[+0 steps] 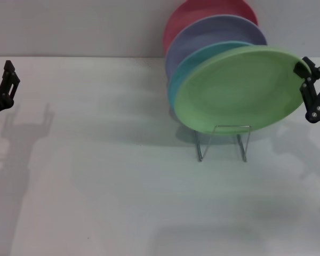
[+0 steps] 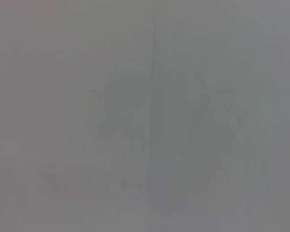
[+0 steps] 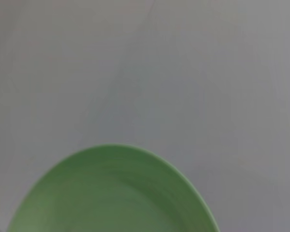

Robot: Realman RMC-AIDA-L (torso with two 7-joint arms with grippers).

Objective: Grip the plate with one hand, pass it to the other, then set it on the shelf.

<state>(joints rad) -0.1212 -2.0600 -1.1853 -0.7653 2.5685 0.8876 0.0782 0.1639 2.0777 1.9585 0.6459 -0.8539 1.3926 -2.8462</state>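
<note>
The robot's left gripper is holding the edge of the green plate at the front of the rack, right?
Not quite: it's the right gripper, not the left. The head view shows it at the rim of the green plate, the frontmost one at the rack. The left gripper is far off at the table's other side, touching nothing.

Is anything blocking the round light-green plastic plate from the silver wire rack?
Nothing visible does: the light-green plate, gripped at its rim by the right gripper, already leans at the wire rack, frontmost.
</note>
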